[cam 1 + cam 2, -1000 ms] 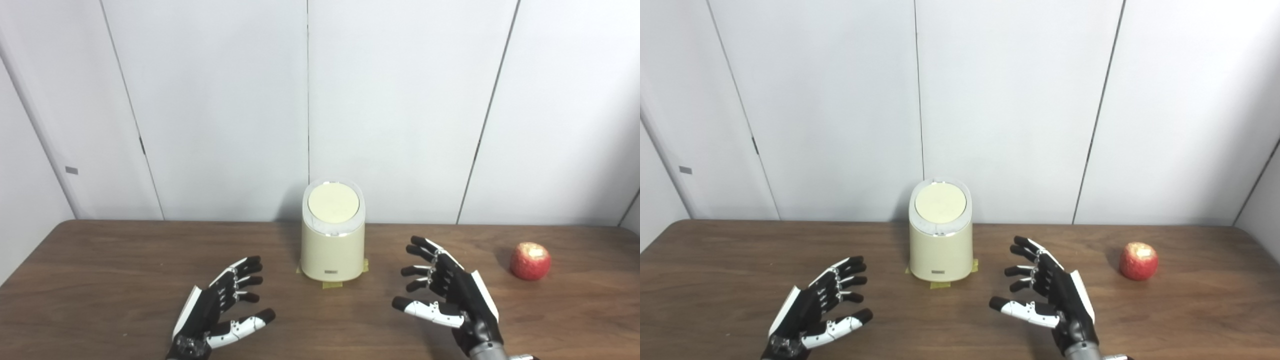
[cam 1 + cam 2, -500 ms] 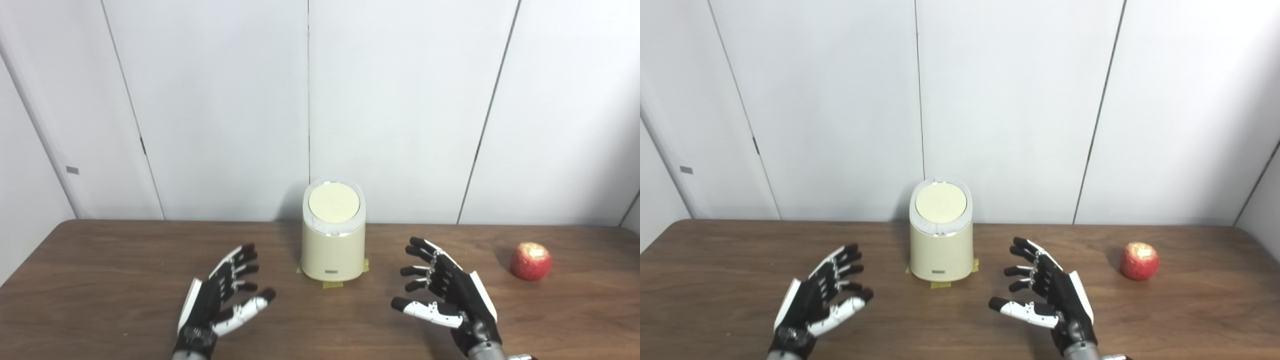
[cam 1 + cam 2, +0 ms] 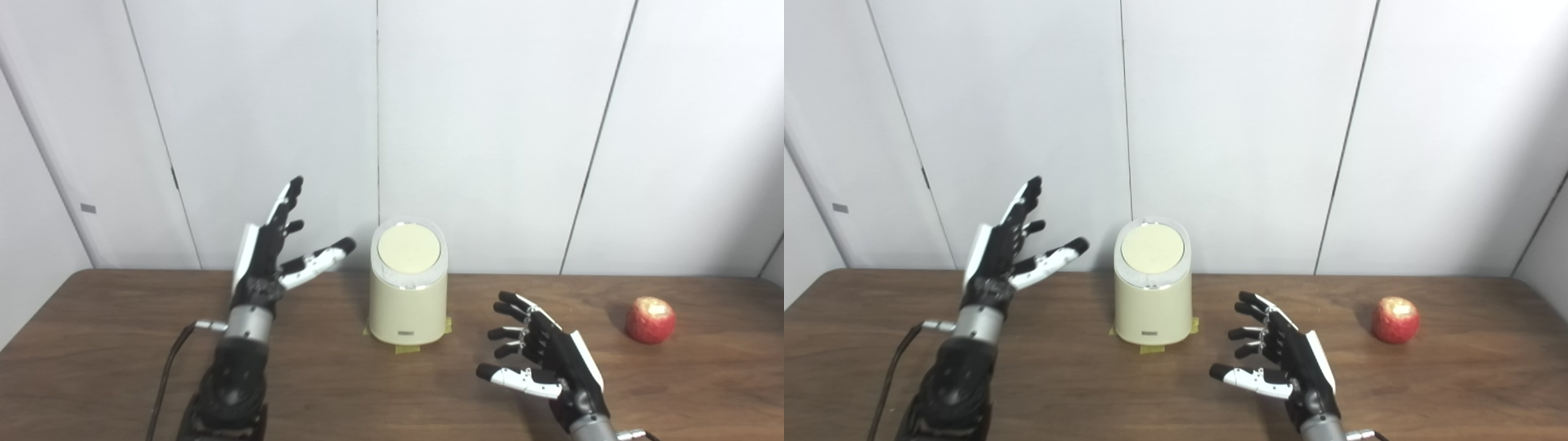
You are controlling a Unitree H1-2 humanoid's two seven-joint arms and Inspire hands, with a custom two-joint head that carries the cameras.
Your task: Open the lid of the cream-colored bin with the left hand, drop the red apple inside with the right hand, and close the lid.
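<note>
Beside the bin, the left hand hangs spread wide, empty; right hand half-closed, empty.

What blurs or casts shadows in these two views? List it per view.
Left eye view: left hand slightly soft, fingertips smeared; apple throws a soft shadow to its left on the table. Right eye view: bin sharp, a faint shadow on the wall to its left; right hand crisp; no strong glare.

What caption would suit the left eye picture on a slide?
Left hand raised open beside the closed cream bin; right hand half-closed low; red apple waiting on the table.
</note>
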